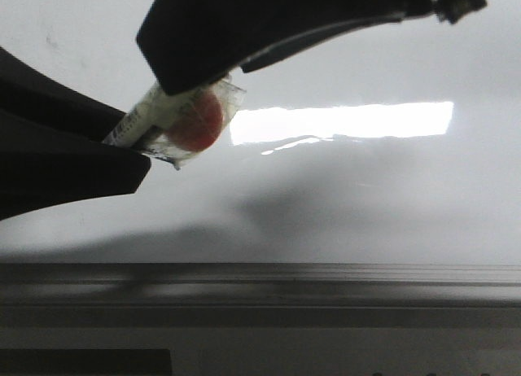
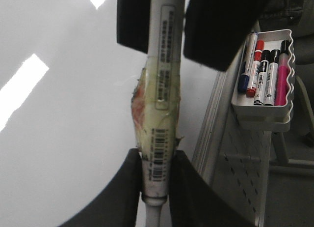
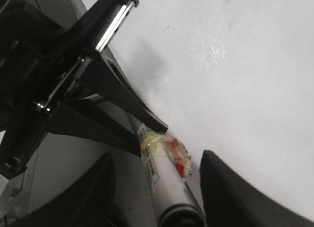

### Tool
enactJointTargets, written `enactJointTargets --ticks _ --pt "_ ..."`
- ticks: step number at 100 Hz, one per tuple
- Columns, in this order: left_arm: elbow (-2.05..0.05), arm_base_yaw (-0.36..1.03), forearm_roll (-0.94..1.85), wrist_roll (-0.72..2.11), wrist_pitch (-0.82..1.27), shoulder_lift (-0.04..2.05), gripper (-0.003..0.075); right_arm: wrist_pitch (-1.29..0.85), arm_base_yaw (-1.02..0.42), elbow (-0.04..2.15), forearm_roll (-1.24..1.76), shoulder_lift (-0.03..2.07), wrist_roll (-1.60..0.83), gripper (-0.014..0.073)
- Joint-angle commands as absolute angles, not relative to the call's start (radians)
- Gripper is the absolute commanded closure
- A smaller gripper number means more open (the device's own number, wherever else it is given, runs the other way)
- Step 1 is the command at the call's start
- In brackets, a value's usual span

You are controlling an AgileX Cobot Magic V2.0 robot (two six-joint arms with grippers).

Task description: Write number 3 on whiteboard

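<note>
A white marker (image 1: 175, 120), wrapped in yellowish tape with a red spot, hangs over the whiteboard (image 1: 366, 205). My left gripper (image 2: 156, 156) is shut on the marker's barcode end (image 2: 159, 114); it shows as the dark shape at the left in the front view (image 1: 130, 152). My right gripper (image 3: 157, 155) is open, with its fingers on either side of the marker's other end (image 3: 164, 178), and it reaches in from the top in the front view (image 1: 175, 79). No drawn number 3 shows on the board.
The board's grey metal frame edge (image 1: 260, 278) runs along the near side. A white tray (image 2: 262, 114) with several coloured markers hangs on a perforated grey panel (image 2: 240, 173) beside the board. A bright rectangular reflection (image 1: 342, 121) lies on the board.
</note>
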State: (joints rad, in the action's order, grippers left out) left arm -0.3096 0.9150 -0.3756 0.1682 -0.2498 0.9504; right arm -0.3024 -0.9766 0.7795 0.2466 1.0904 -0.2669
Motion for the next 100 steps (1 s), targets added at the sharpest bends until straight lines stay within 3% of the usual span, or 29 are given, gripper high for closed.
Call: enactJointTargets --ticks 1,7,12,20,22,39,46,56,66,73,100 --pt "-0.344 0.924 -0.369 0.166 -0.329 0.938 0.074 -0.231 -0.979 0.816 0.243 1.091 -0.278 0.0253" --pt "-0.344 0.924 -0.369 0.166 -0.329 0.938 0.074 -0.227 -0.979 0.818 0.243 1.092 -0.278 0.0282" --pt "-0.344 0.924 -0.369 0.166 -0.329 0.938 0.074 -0.222 -0.979 0.818 0.243 1.092 -0.278 0.037" --pt "-0.344 0.924 -0.369 0.166 -0.327 0.938 0.074 -0.215 -0.979 0.818 0.243 1.092 -0.278 0.0634" --pt "-0.344 0.924 -0.369 0.166 -0.327 0.938 0.074 -0.215 -0.979 0.818 0.243 1.092 -0.278 0.0663" --pt "-0.344 0.924 -0.369 0.166 -0.325 0.938 0.0737 -0.229 -0.979 0.818 0.243 1.092 -0.278 0.0657" --pt "-0.344 0.924 -0.369 0.166 -0.324 0.936 0.0701 -0.229 -0.979 0.818 0.243 1.09 -0.278 0.0658" --pt "-0.344 0.921 -0.342 0.166 -0.309 0.925 0.0559 -0.229 -0.979 0.818 0.222 1.081 -0.278 0.0658" --pt "-0.344 0.921 -0.277 0.166 -0.296 0.899 0.0367 -0.229 -0.974 0.82 0.19 1.06 -0.278 0.0658" --pt "-0.344 0.921 -0.229 0.166 -0.293 0.873 0.0293 -0.253 -0.96 0.828 0.192 1.039 -0.278 0.0658" --pt "-0.344 0.896 -0.2 0.166 -0.158 0.764 0.0281 -0.404 -0.861 0.972 0.192 1.021 -0.276 0.0658"
